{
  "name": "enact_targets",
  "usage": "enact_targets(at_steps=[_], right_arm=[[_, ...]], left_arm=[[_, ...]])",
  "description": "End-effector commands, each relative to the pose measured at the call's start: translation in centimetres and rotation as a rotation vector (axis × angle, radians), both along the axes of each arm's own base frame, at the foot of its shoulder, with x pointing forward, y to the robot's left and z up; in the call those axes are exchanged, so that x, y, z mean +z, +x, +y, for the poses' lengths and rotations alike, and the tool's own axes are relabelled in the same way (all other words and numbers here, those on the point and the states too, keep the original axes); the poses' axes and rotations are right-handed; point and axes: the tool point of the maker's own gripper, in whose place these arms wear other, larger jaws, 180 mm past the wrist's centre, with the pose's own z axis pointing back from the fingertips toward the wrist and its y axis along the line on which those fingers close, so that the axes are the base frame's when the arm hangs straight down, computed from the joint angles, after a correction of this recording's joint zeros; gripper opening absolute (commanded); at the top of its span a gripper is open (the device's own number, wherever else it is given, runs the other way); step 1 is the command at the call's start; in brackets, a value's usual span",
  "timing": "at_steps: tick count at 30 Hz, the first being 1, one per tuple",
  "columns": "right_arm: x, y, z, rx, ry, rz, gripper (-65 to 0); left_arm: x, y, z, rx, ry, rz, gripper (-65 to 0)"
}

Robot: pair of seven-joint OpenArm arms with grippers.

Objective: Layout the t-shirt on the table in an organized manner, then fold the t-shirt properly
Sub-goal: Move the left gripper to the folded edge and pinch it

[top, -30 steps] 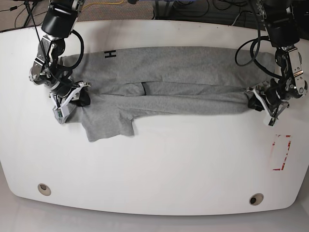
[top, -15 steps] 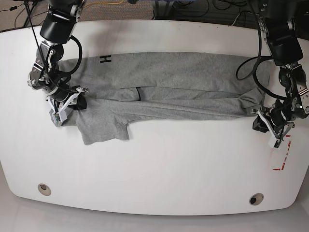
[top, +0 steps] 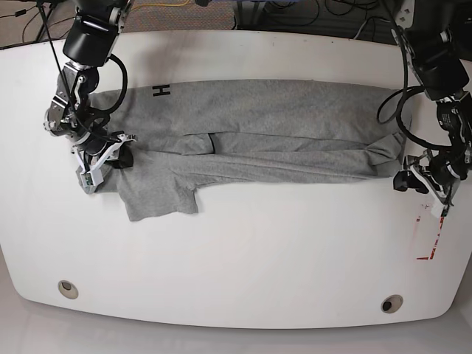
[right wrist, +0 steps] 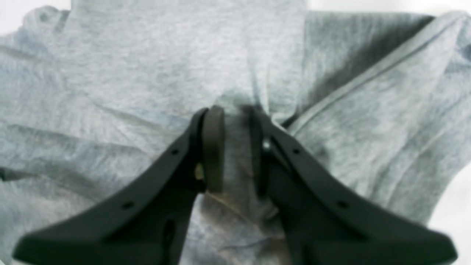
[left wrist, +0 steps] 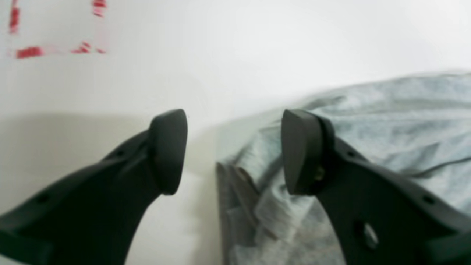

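The grey t-shirt [top: 265,122] lies stretched sideways across the white table [top: 258,251], folded lengthwise, with black lettering [top: 160,91] at its far left and a sleeve hanging toward me. My right gripper [top: 118,155] is at the shirt's left end. In the right wrist view it [right wrist: 235,147] is shut on a pinched fold of shirt fabric [right wrist: 147,66]. My left gripper [top: 404,181] is just off the shirt's right end. In the left wrist view it [left wrist: 233,147] is open, with the shirt's bunched edge [left wrist: 386,121] lying on the table under its right finger [left wrist: 301,151].
A red-outlined rectangle mark [top: 431,232] is on the table just in front of the left gripper, on the near side, and also shows in the left wrist view [left wrist: 29,51]. Two grommet holes [top: 67,288] [top: 391,304] sit near the front edge. Cables lie behind the table's far edge.
The shirt was pulled taut and shifted slightly left. My left gripper moved outward to the right, let go of the shirt's right end and now stands open. The right gripper kept its hold.
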Motion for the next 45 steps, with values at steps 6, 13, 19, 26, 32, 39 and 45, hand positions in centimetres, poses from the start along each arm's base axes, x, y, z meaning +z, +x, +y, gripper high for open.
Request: enact_targets(at_steps=[6,13,19,26,32,39,45], right_arm=[[-0.5,-0.5,-0.4,0.006,-0.034,0.044,-53.1],[-0.5,-0.5,-0.3,0.006,-0.031,0.044,-53.3],[-0.5,-0.5,-0.3,0.006,-0.031,0.044,-53.3],[-0.5,-0.5,-0.3,0.006,-0.030,0.044,-53.3],[-0.5,-0.5,-0.3,0.003,-0.028,0.042,-53.3],[-0.4,-0.5,-0.4,0.000,-0.025,0.040,-53.3],[-0.4,-0.5,-0.5,-0.001,-0.027,0.040,-53.3]], left_arm=[[0.0,-0.8,1.0,0.016,0.012,-0.004,-26.7],[-0.8,-0.7,-0.4,0.002,-0.013,0.003,-26.7],[-1.0,-0.2,-1.8,-0.040,-0.008,0.000,-26.7],[-1.3,0.1,-3.2,-0.088,-0.002,-0.006,-26.7],[-1.3,0.1,-3.3,-0.091,-0.001,-0.005,-36.8],[-1.3,0.0,-3.2,-0.090,0.003,-0.003,-46.5],[-1.8,-0.5,-3.0,-0.089,0.008,0.012,-65.0]])
